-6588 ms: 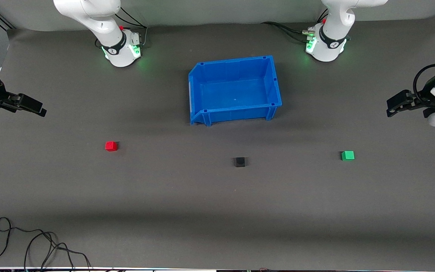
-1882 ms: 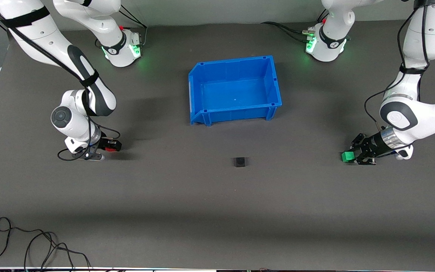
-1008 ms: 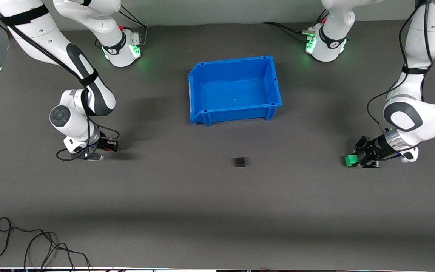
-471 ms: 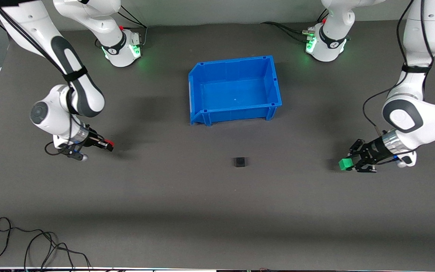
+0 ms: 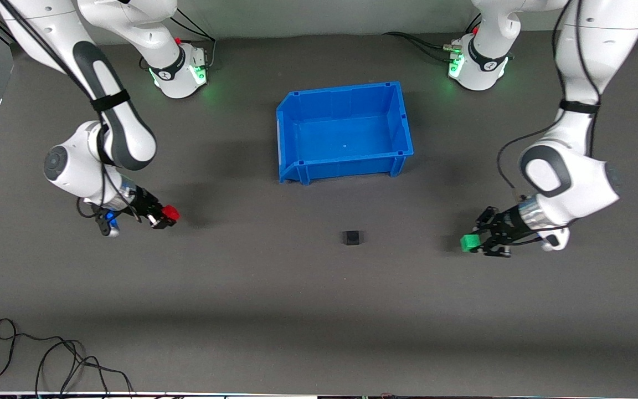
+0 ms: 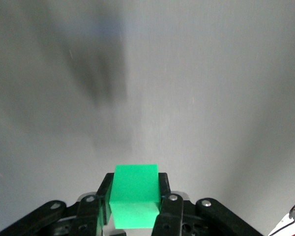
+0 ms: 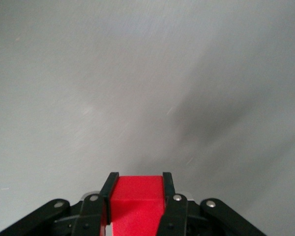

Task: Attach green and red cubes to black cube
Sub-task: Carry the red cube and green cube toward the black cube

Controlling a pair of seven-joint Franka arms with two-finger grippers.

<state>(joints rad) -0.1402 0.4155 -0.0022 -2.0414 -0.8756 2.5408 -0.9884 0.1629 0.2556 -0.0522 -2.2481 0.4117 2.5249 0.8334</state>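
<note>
Bin (image 5: 344, 132) sits upper centre of the frame on the table (image 5: 274, 310), between the two arm bases along the top edge. Lower down, just below centre, the black cube (image 5: 352, 238) rests alone on the table, nearer the front camera than the bin. Over at mid-right of the frame, the left pincer (image 5: 475, 242) is clamped on the green cube (image 5: 469, 243) above the table. Mid-left of the frame, the right pincer (image 5: 166, 216) grips the red cube (image 5: 170, 212). The black cube lies between the two, well apart from both. A loose cable (image 5: 47, 360) curls in the lower-left corner.
</note>
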